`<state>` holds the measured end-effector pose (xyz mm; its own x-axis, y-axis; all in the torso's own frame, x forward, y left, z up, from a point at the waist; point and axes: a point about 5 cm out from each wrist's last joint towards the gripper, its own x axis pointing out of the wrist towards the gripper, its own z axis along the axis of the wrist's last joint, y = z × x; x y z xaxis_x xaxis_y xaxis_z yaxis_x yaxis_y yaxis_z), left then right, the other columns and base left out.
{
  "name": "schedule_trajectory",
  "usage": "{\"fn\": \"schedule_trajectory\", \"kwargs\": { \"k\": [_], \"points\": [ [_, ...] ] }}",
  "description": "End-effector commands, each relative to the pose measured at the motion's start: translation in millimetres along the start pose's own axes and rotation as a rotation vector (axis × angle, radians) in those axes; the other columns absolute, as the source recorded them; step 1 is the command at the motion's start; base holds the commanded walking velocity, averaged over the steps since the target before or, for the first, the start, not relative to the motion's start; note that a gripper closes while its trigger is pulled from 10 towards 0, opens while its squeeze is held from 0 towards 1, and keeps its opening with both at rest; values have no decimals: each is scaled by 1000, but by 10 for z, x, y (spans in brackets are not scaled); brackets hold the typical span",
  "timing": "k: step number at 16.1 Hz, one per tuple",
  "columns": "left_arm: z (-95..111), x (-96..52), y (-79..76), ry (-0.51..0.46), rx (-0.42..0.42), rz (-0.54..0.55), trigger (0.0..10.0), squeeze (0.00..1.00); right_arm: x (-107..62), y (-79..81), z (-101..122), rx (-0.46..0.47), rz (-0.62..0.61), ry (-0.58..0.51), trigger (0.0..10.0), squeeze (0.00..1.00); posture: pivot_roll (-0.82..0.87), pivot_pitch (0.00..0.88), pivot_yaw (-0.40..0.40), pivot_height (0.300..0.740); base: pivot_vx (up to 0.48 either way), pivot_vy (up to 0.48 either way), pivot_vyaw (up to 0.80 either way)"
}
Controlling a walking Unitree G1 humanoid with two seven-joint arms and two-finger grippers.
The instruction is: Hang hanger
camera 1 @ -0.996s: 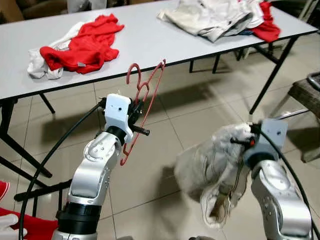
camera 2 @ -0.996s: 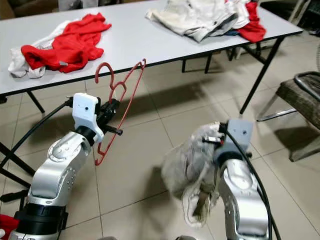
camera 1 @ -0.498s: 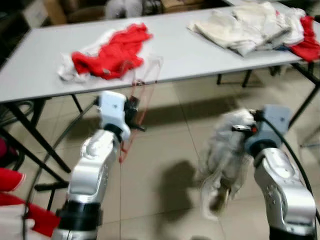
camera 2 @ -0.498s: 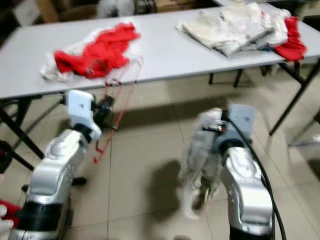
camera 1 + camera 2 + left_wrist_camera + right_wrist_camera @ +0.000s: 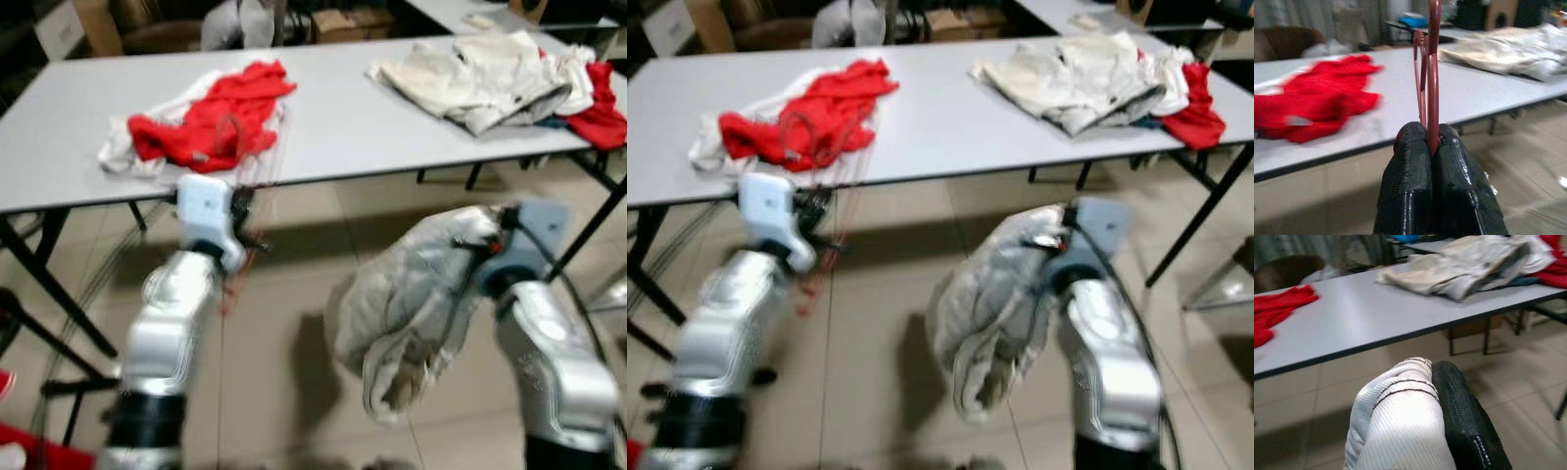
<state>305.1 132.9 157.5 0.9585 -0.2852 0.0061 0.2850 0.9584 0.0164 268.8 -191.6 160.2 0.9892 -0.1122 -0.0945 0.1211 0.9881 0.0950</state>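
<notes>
Red hanger point(image 5: 1429, 73), upright, pinched between the closed fingers point(image 5: 1405, 196) of the left gripper point(image 5: 1433, 147), held in the air just in front of the grey table's point(image 5: 343, 117) near edge. Right gripper point(image 5: 1437, 382) clamped on a whitish garment point(image 5: 411, 294) that droops over the tiled floor point(image 5: 284, 323). On the table: a red-and-white heap of clothes point(image 5: 201, 122) on the left, pale clothes point(image 5: 480, 69) on the right.

1. Motion blur smears the red hanger point(image 5: 257, 181) by the bench point(image 5: 333, 117) edge; its outline is unclear.
2. A pale garment point(image 5: 1400, 416) hides one finger of the right gripper point(image 5: 1442, 416).
3. The red cloth point(image 5: 1312, 105) on the bench is blurred.
</notes>
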Motion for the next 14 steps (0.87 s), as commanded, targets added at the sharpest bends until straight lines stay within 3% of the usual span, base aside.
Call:
{"fn": "schedule_trajectory", "kwargs": {
  "k": [1,5,10,14],
  "points": [
    [70,-5,74,-26,14,21,10000,0,5,75,164,4,27,-71,10000,0,-24,24,4,740,360,0,0],
    [87,-6,93,-32,19,32,10000,0,-3,86,149,15,33,-63,10000,0,-23,24,4,740,362,0,0],
    [161,49,112,-59,-64,73,10000,0,-16,132,139,35,44,-61,10000,0,-24,19,10,740,316,0,0],
    [173,63,135,-62,-90,93,10000,0,-35,145,121,48,41,-57,10000,0,-24,16,21,740,62,0,0]
  ]
}}
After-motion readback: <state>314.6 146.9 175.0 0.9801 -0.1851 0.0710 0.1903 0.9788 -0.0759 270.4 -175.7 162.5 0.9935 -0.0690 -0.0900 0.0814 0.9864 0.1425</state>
